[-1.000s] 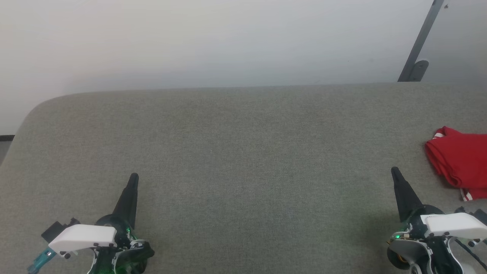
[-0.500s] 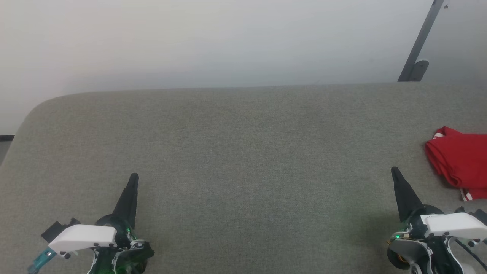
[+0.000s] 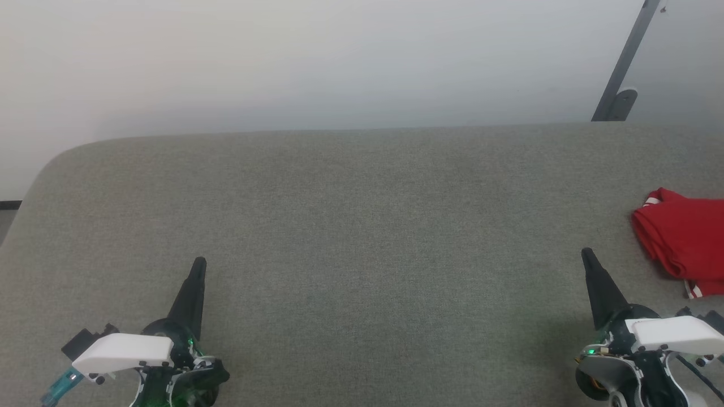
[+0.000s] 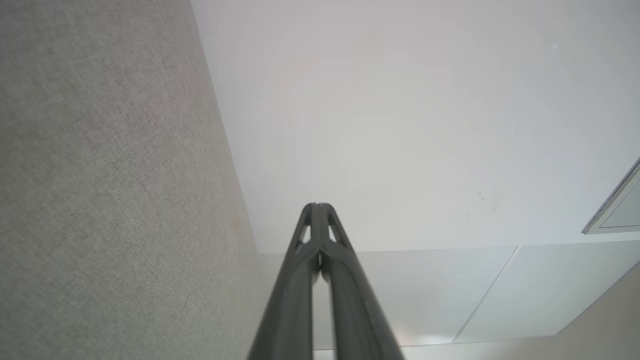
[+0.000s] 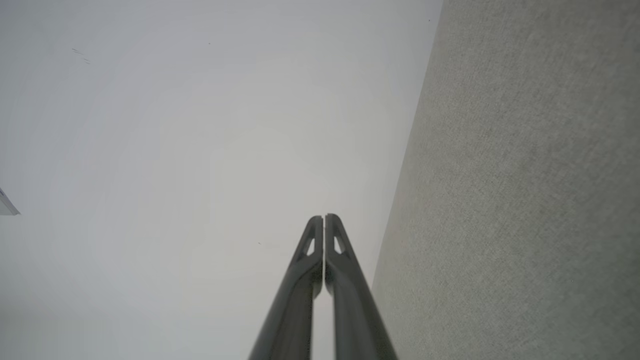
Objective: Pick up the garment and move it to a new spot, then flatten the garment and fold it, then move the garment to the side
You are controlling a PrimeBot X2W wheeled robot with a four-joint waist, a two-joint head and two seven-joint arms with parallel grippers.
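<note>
The garment [image 3: 681,240] lies folded at the far right of the grey surface, red with a bit of white-red striped trim, partly cut off by the head view's edge; its print is hidden. My right gripper [image 3: 586,254] rests at the lower right, a short way left of and below the garment, not touching it. In the right wrist view its fingertips [image 5: 324,218] meet, shut with nothing held. My left gripper [image 3: 198,263] sits at the lower left, far from the garment. Seen from the left wrist, its tips [image 4: 318,205] are pressed together, shut and empty.
The grey felt-covered table [image 3: 362,226] spreads across the head view, with a rounded far-left corner [image 3: 62,155]. A pale wall [image 3: 283,56] rises behind it. A dark slanted post [image 3: 622,68] stands at the back right.
</note>
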